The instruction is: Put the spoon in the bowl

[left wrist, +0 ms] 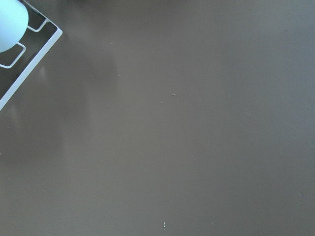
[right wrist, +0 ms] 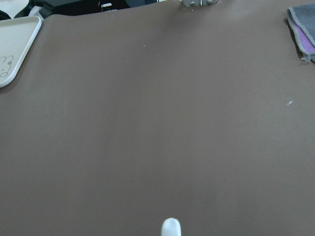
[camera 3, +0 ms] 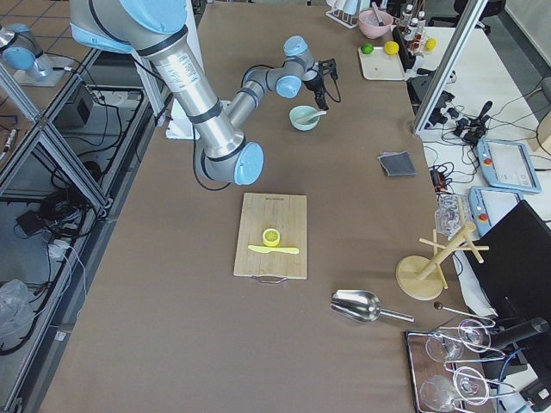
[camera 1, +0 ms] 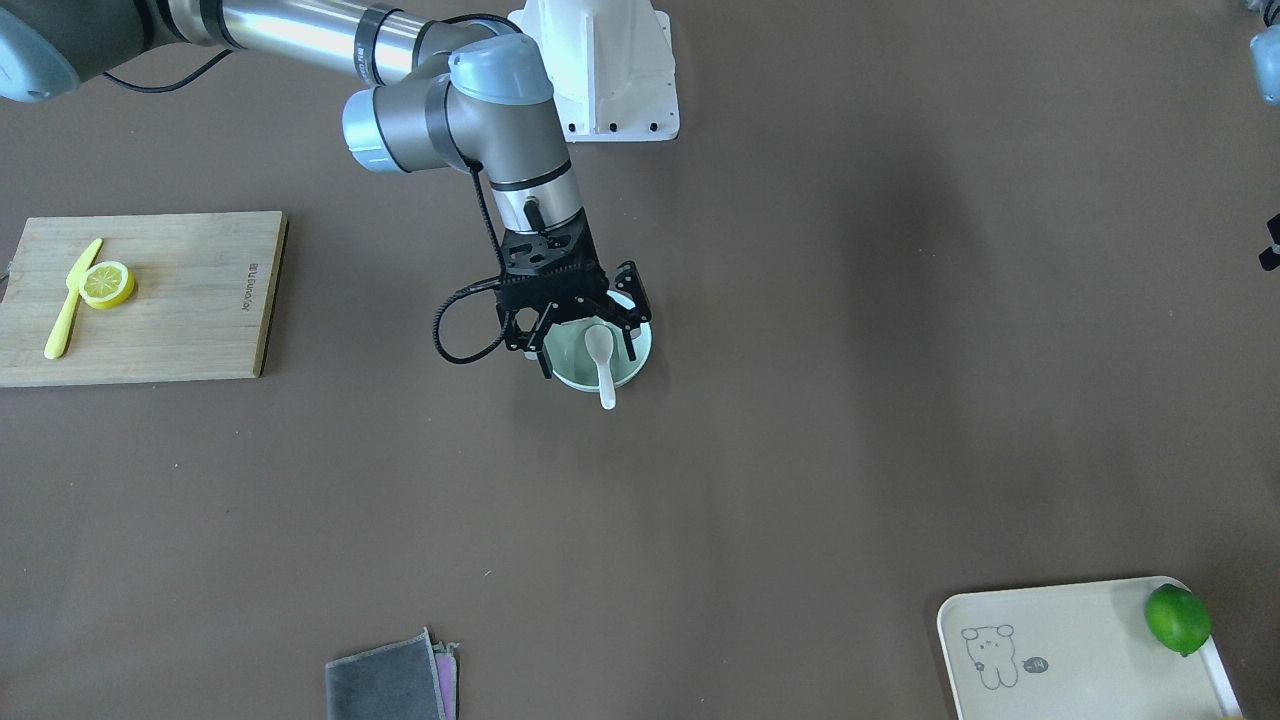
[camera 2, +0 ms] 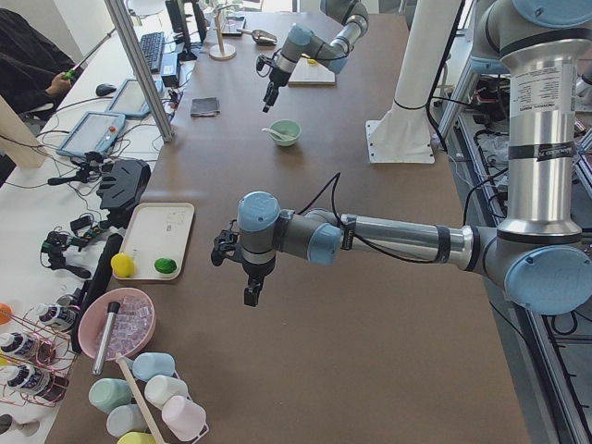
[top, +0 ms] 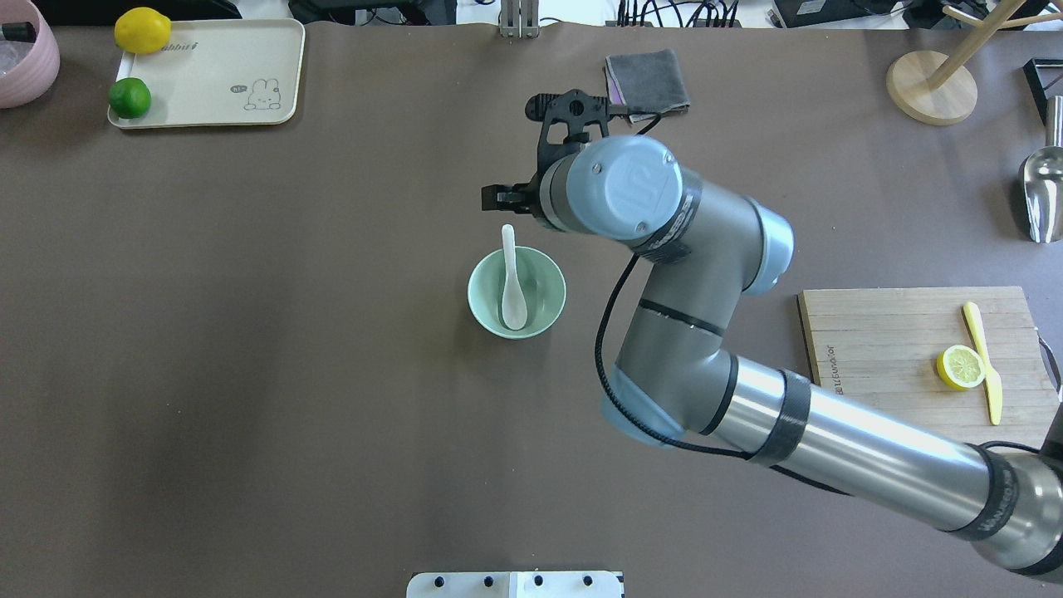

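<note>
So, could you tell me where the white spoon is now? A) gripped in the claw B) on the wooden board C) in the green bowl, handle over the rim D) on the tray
C: the spoon rests with its scoop inside the bowl and its handle over the rim, while the right claw hangs open, clear of it.

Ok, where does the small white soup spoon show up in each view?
Exterior front-facing: small white soup spoon just left of centre.
Overhead exterior: centre.
Exterior left: top, far end.
Exterior right: top centre.
Left wrist: not in it.
Right wrist: probably the white tip at the bottom edge.
Shared landmark: the round pale mint-green bowl it lies in.
</note>
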Controlling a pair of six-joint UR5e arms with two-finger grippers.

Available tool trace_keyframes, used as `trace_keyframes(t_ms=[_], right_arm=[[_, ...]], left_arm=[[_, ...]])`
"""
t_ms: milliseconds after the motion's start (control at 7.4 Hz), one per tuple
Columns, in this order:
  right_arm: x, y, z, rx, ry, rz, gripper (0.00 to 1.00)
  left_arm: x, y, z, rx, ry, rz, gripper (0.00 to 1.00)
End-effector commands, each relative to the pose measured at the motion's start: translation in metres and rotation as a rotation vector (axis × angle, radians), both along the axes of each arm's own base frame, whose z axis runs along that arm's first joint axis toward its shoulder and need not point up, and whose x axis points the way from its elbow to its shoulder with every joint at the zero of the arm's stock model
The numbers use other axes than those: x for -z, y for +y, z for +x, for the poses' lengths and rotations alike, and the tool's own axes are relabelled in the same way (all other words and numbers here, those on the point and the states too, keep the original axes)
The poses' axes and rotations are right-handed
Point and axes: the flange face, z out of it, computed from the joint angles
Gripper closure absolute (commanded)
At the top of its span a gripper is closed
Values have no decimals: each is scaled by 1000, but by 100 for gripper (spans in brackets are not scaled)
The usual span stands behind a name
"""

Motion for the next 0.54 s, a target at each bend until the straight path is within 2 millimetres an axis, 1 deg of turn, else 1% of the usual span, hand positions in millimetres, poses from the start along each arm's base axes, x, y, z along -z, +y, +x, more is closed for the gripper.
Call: trace_keyframes(t_ms=[0, 135, 270, 405], right_arm=[[-14, -26, 141, 140, 93, -87, 0], [-65, -46, 217, 209, 107, -94, 0], [-130, -65, 294, 283, 117, -97, 0], [-196, -80, 359, 326, 128, -108, 0]], left_arm=[[5, 0, 0, -2, 1, 13, 2], [7, 1, -1, 0, 0, 18, 2], [3, 2, -4, 6, -4, 10, 2], [1, 3, -15, 28, -2, 7, 2]])
